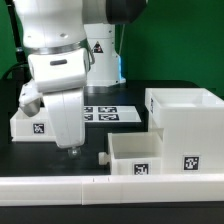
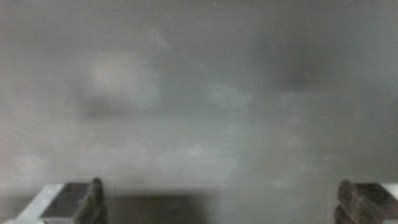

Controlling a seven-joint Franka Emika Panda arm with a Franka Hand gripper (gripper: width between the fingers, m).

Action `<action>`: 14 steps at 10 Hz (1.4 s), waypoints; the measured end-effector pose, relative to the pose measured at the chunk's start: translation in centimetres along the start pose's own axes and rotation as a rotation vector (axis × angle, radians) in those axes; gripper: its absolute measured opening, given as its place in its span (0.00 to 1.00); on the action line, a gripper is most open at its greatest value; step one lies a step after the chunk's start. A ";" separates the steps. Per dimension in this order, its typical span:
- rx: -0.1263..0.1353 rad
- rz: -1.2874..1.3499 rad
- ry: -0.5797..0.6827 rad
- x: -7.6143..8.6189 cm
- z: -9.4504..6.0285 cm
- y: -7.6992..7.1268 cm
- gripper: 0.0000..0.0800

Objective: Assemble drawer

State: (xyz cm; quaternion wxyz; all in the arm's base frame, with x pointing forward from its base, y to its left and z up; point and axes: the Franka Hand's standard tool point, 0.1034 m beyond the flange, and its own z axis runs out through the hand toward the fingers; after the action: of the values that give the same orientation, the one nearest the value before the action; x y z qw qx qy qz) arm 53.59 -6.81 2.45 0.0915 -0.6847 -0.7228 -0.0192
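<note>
A: Black tabletop, green backdrop behind. And the drawer, where?

B: In three parts, whether any are joined yet unclear. Drawer shell (image 1: pixel 185 118) standing at the exterior view's right, which way its open side faces unclear. Near tray (image 1: pixel 140 158) right at it, whether partway in unclear, open top up, knob (image 1: pixel 104 158) pointing to the exterior view's left. Why laid that way, impossible to say. Far tray (image 1: pixel 30 122) well apart at the exterior view's left, half hidden behind the arm.

A: And the gripper?

B: Gripper (image 1: pixel 71 150) pointing straight down between the two trays, low over the table, touching nothing visible. Fingers (image 2: pixel 68 203) spread wide in the wrist view, nothing between them, only blurred grey beyond. Which tray it is meant for next, and what for, impossible to say.

A: Around that?

B: Marker board (image 1: pixel 105 113) flat at mid-table, farther back. Border rail (image 1: pixel 100 185) along the near edge, seemingly there to brace parts against during a push.
</note>
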 end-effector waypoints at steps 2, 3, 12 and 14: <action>-0.003 0.030 0.002 2.0 0.5 0.6 0.81; 0.001 0.049 0.007 2.9 0.8 0.6 0.81; 0.001 0.179 0.032 9.1 1.0 1.9 0.81; 0.001 0.185 0.032 9.1 0.9 1.9 0.81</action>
State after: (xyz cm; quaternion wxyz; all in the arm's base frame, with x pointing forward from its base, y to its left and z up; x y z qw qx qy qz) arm 54.98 2.40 2.79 0.1048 -0.7481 -0.6549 -0.0210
